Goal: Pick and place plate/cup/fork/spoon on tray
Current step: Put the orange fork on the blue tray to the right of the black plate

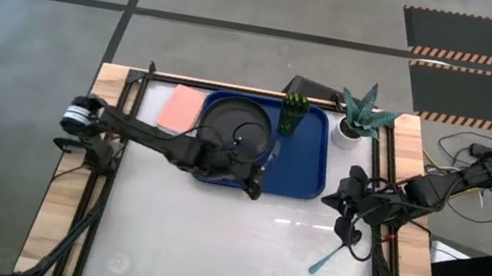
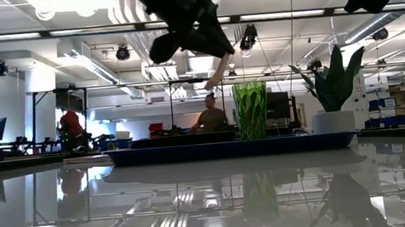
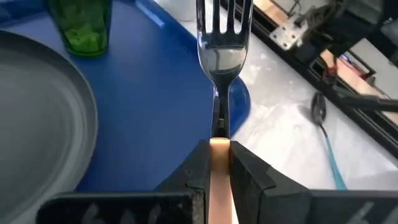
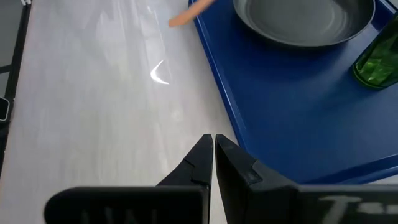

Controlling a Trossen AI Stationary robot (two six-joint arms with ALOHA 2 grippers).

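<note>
The blue tray (image 1: 308, 159) lies at the table's far middle. The black plate (image 1: 234, 118) and the green cup (image 1: 292, 114) stand on it. My left gripper (image 1: 257, 179) is over the tray's near edge, shut on the fork (image 3: 219, 50), which has an orange handle. The spoon (image 1: 331, 256) lies flat on the table right of the tray, teal handle toward the near edge. My right gripper (image 4: 213, 146) is shut and empty, above the table by the tray's near right corner, close to the spoon's bowl. My left gripper pinches the fork's orange handle (image 3: 217, 152) between its two fingers, close to the metal neck. The fingers lie along the fork, and the tines (image 3: 219, 18) stick out ahead of them. The fork is lifted clear above the middle of the tray's near edge; its handle end (image 2: 216, 74) slants down.
A white pot with a spiky plant (image 1: 361, 118) stands off the tray's far right corner. A flat pink rectangle (image 1: 180, 108) lies left of the tray. Black frame rails (image 1: 385, 183) run along the table's sides. The near half of the table (image 1: 227, 246) is open surface.
</note>
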